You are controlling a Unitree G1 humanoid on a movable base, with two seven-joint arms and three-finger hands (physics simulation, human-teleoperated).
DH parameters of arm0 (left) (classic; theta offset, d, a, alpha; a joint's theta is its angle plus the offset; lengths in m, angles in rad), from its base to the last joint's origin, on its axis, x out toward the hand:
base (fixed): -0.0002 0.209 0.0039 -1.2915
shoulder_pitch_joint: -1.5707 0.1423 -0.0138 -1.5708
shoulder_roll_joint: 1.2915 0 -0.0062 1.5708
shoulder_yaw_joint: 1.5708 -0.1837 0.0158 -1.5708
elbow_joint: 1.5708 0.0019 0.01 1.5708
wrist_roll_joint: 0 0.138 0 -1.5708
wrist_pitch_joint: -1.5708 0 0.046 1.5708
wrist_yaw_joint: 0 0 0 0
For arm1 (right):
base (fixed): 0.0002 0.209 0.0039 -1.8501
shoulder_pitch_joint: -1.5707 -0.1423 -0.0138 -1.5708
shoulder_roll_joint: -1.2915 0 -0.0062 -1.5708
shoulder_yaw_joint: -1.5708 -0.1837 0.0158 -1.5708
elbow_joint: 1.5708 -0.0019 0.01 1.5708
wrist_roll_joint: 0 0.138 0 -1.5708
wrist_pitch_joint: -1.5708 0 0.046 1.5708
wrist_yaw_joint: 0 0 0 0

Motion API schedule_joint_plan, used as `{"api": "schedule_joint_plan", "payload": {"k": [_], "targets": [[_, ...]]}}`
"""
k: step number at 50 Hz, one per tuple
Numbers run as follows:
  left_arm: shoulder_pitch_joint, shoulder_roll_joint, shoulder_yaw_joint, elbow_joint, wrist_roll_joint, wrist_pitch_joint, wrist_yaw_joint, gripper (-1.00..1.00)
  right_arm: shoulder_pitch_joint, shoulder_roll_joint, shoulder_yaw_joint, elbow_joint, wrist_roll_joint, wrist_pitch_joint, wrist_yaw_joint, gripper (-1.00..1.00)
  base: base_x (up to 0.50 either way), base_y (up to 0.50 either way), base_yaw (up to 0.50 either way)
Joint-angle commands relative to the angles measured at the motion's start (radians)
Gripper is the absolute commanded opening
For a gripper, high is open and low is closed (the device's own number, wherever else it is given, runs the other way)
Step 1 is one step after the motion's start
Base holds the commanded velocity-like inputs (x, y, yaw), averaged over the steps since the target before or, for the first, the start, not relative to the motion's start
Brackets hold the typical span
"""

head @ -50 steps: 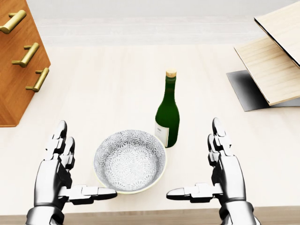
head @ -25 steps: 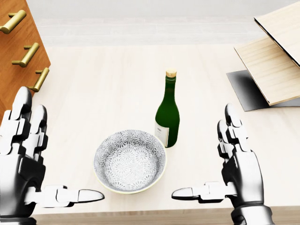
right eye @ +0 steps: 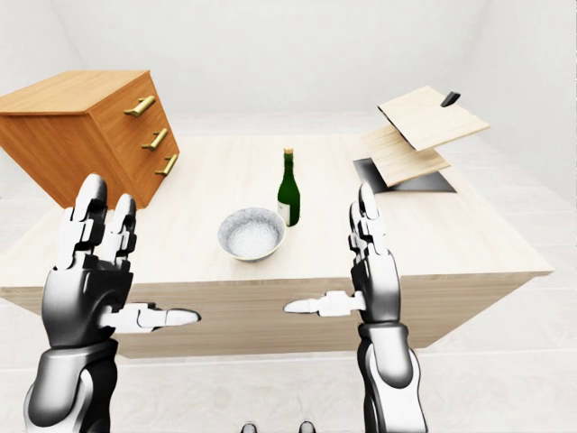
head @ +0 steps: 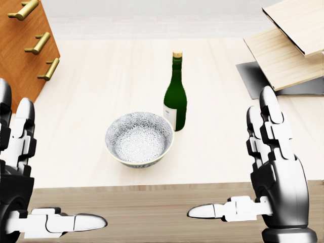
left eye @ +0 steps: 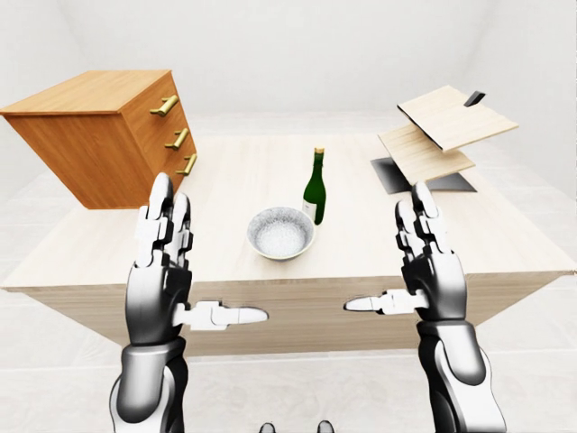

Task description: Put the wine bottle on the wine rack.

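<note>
Head view: wooden table [head: 101, 81] seen from above, its near edge across the lower part of the picture; both hands raised at the sides.
Wine bottle [head: 174, 98]: dark green, cork-topped, upright on the table near its middle, label facing the camera. It stands free, nothing gripping it.
Bowl [head: 139, 138]: patterned, empty, just beside the bottle to its lower left; close enough that a reach from the left would likely have to pass over it.
Wine rack [left eye: 439, 135]: pale slanted boards on a dark base at the table's right end, well apart from the bottle; the tilt suggests bottles are meant to lie on the slope.
Drawer unit [left eye: 108, 131]: orange-brown with brass handles, at the table's left end, away from the likely path.
Left hand [left eye: 167, 271]: fingers straight up, thumb out sideways, spread wide, holding nothing.
Right hand [left eye: 424, 266]: same pose, spread wide, empty, on the side nearer the rack.
Hand position: both hover at the table's near edge, short of the bottle, palms facing inward.
Task status (judged): grasp not yet begun; the right hand looks better placed, as the bowl is not in its way.
</note>
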Motion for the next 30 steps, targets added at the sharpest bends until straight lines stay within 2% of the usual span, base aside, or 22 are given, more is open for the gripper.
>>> {"api": "schedule_joint_plan", "payload": {"k": [1,5,10,30], "targets": [[0.014,-0.004,-0.012,-0.038,0.008,0.000,-0.005,1.00,0.017,0.001,0.024,-0.066,-0.023,0.000,0.009,1.00,-0.50,0.00,0.00],[0.014,-0.005,-0.020,-0.044,0.011,0.000,-0.002,1.00,0.021,0.007,0.022,-0.056,-0.013,0.000,0.011,1.00,-0.50,-0.08,0.00],[0.020,-0.005,-0.032,-0.041,0.017,0.000,0.002,1.00,0.031,0.005,0.019,-0.036,0.005,0.000,0.023,1.00,-0.27,-0.50,0.00],[0.051,0.002,-0.061,-0.032,0.020,0.000,0.004,1.00,0.059,0.003,0.036,-0.020,0.022,0.000,0.048,1.00,-0.03,-0.50,0.00]]}}
